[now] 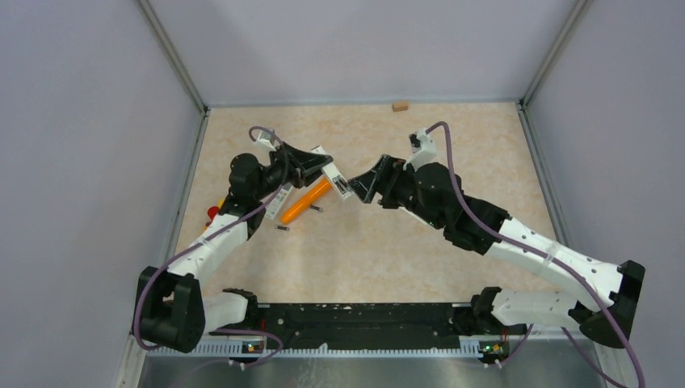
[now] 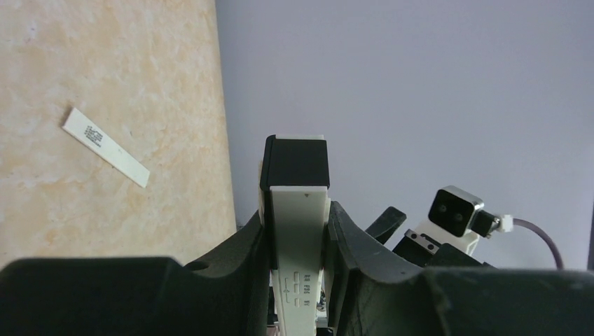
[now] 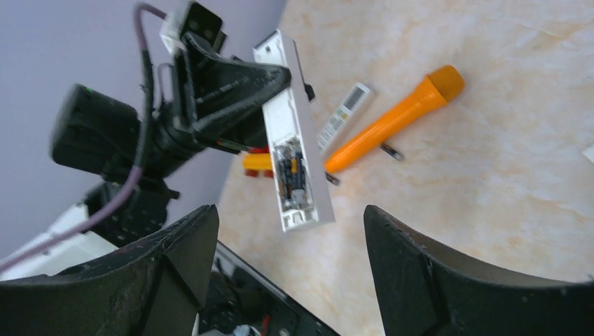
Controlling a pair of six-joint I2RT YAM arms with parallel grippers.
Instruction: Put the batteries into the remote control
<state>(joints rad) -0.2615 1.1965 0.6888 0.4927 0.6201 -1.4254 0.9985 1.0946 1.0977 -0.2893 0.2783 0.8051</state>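
Two batteries lie loose on the worktop (image 1: 404,250) by the orange torch (image 3: 392,119): one battery (image 3: 391,150) just beside its barrel, the other (image 3: 332,179) off its narrow end, partly hidden behind the remote control (image 3: 286,115). That remote is lifted above the worktop, over the wide end of the torch. The left gripper (image 2: 299,234) is clamped on its sides, with its back turned toward the right arm.

The battery compartment (image 3: 294,175) is uncovered. In the right wrist view it holds dark cylinders with orange markings, which look like cells already dropped in. I cannot tell how many there are, or whether each sits fully between its contacts.

The right gripper (image 1: 365,184) is just in front of that open bay, on the side of the remote away from the torch. Its fingers are spread wide and there is nothing between them.

A white printed strip (image 3: 343,115) lies flat alongside the torch. It may be the compartment cover, though the pictures do not settle that.

My reading is that the loading is partly done: the remote is held and presented, the bay is open and something is seated in it. Possibly left to do are fetching the two loose cells near the torch, pressing everything home, and closing the back if that strip is indeed the cover.
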